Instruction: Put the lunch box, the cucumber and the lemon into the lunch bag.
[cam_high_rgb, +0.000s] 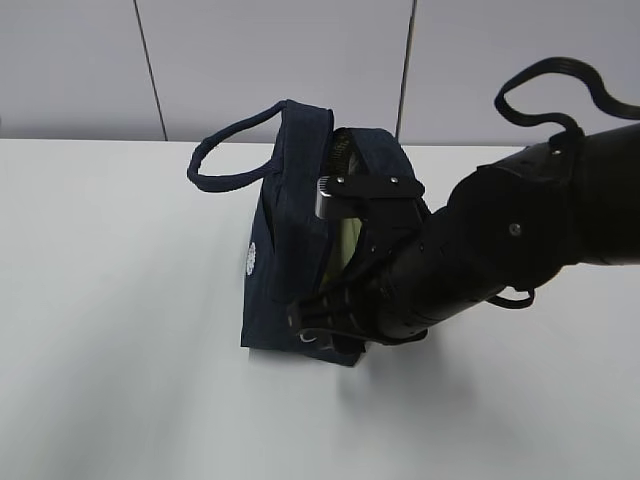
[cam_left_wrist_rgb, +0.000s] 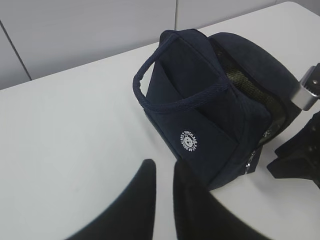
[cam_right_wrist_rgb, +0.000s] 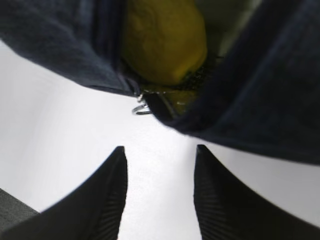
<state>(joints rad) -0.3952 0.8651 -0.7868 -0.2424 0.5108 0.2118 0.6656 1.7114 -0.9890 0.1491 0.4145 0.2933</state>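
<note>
The navy lunch bag (cam_high_rgb: 285, 270) stands mid-table with one loop handle out to the left and its top gaping. Inside it a pale green strip of the lunch box (cam_high_rgb: 345, 245) shows. In the right wrist view the yellow lemon (cam_right_wrist_rgb: 165, 40) lies in the bag's (cam_right_wrist_rgb: 260, 90) open end, just past the ring pull (cam_right_wrist_rgb: 141, 107). My right gripper (cam_right_wrist_rgb: 160, 150) is open and empty, close to the bag's near end (cam_high_rgb: 315, 320). My left gripper (cam_left_wrist_rgb: 165, 172) hovers over bare table short of the bag (cam_left_wrist_rgb: 215, 115), fingers only slightly apart, holding nothing. The cucumber is hidden.
The white table (cam_high_rgb: 120, 330) spreads to the left and front of the bag. My right arm (cam_high_rgb: 520, 240) fills the right side of the exterior view, with a black cable loop above it. A pale wall runs behind the table's far edge.
</note>
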